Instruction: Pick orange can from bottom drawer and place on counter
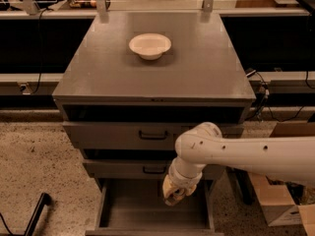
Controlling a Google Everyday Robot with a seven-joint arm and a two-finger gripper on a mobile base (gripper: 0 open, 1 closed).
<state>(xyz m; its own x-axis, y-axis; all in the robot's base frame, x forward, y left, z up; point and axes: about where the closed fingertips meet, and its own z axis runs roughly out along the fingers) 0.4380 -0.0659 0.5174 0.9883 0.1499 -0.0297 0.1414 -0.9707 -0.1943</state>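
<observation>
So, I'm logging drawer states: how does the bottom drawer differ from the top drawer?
The bottom drawer is pulled out, its plain grey interior showing; the top drawer shows only its front. The top drawer's black handle is visible; no handle shows on the bottom drawer. The gripper hangs over the bottom drawer, below the top drawer. Both are grey metal.

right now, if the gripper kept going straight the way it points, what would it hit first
The gripper points down into the open bottom drawer, so it would probably meet the drawer's bare grey floor first. Nothing else shows beneath it, though depth is hard to judge from this view.
</observation>
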